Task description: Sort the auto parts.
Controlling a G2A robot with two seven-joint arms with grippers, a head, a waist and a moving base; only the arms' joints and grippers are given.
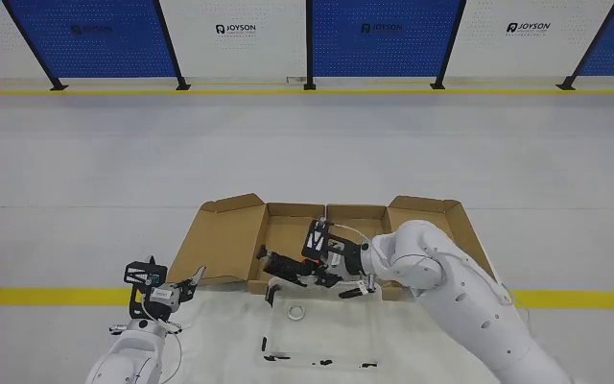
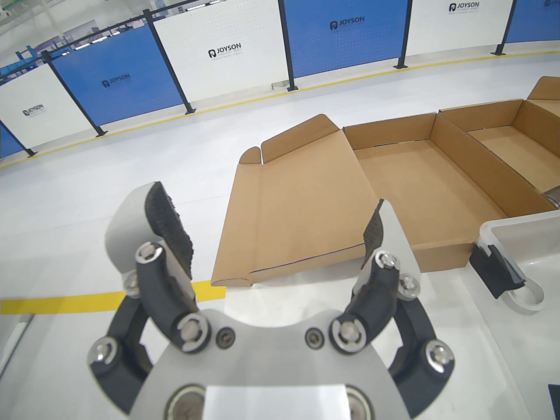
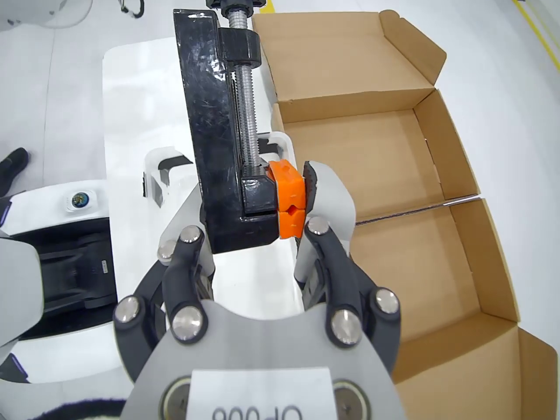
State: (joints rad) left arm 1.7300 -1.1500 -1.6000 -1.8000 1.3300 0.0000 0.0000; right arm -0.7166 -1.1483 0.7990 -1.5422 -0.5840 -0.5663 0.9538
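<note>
Right wrist view: right fingers (image 3: 326, 194) clench the black clamp (image 3: 210, 124); left fingers (image 2: 168, 220) released.

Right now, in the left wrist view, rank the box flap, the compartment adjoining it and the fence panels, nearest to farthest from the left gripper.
1. Box flap, straight ahead of the left gripper.
2. Adjoining compartment, just beyond the flap.
3. Fence panels, far across the floor.

- Blue and white partition panels on black posts (image 1: 384, 38) stand far ahead of me.
- Pale grey floor (image 1: 288, 154) lies before them.
- A yellow floor stripe (image 1: 58, 296) runs crosswise nearer me.
</note>
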